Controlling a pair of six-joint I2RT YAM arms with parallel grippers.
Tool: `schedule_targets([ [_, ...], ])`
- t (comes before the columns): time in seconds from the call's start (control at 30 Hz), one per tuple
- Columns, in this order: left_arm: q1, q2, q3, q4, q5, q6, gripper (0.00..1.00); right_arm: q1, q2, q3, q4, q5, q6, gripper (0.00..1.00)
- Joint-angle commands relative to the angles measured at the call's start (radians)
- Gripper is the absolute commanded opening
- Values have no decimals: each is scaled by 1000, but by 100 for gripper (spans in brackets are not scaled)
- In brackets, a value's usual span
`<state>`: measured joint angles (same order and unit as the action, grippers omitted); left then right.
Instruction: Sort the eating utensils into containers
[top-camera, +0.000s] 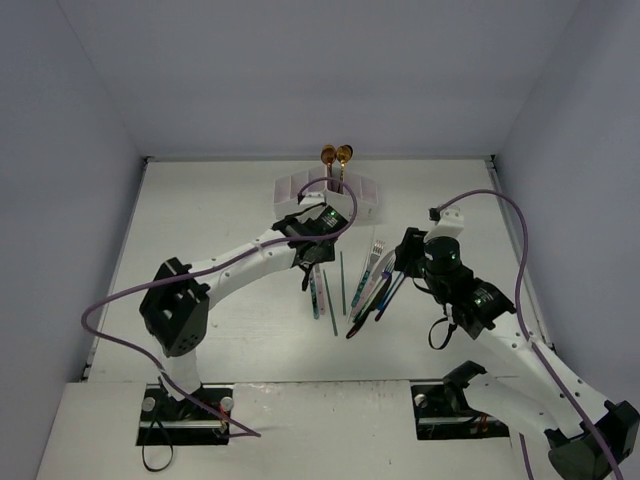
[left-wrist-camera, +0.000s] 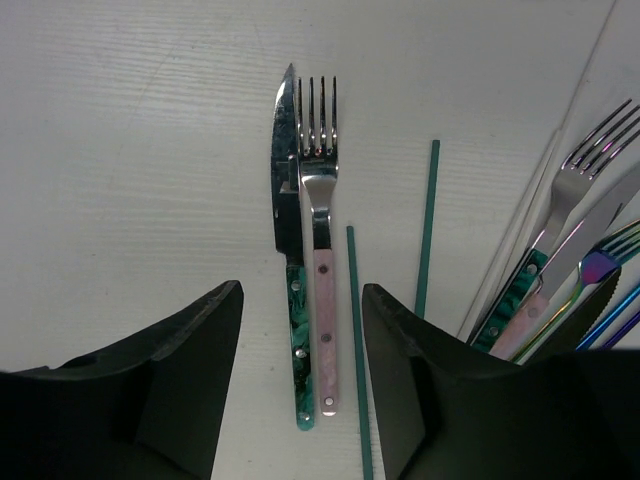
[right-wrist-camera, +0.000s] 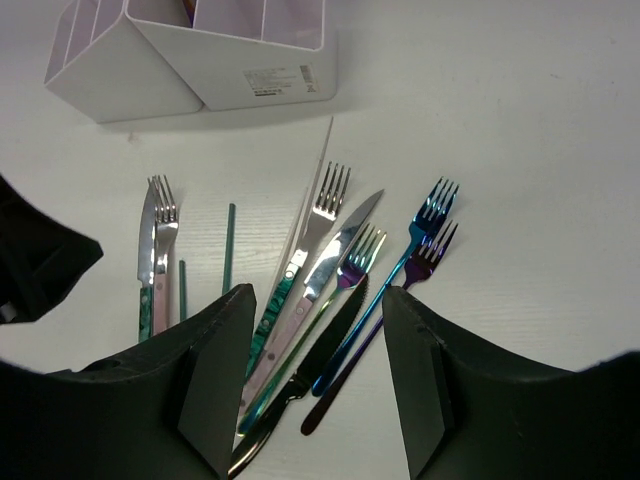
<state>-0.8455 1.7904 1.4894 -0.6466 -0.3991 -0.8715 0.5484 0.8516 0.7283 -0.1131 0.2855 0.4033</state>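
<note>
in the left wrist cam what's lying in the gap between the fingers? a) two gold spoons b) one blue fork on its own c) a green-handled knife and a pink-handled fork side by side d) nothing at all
c: the left wrist view shows a green-handled knife and a pink-handled fork lying side by side, their handles in the gap between the fingers of the left gripper.

The only lettering is a small printed sticker (right-wrist-camera: 283, 80) low on the outer wall of the white organiser box (right-wrist-camera: 130, 70); its lines are too small to read.
</note>
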Motion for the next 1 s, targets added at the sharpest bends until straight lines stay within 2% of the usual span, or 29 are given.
schedule_targets([
  [0.0, -7, 64, 105, 10, -12, -21, 44, -10, -38, -11, 20, 7, 14, 51],
  [0.33, -2, 193, 144, -15, 6, -67, 37, -12, -142, -32, -5, 65, 31, 52],
  [0.7, 3, 250, 128, -13, 44, -84, 24, -13, -140, -39, -14, 70, 37, 52],
  [0.97, 14, 271, 108, -13, 67, -103, 22, -13, -141, -42, -16, 76, 37, 52],
])
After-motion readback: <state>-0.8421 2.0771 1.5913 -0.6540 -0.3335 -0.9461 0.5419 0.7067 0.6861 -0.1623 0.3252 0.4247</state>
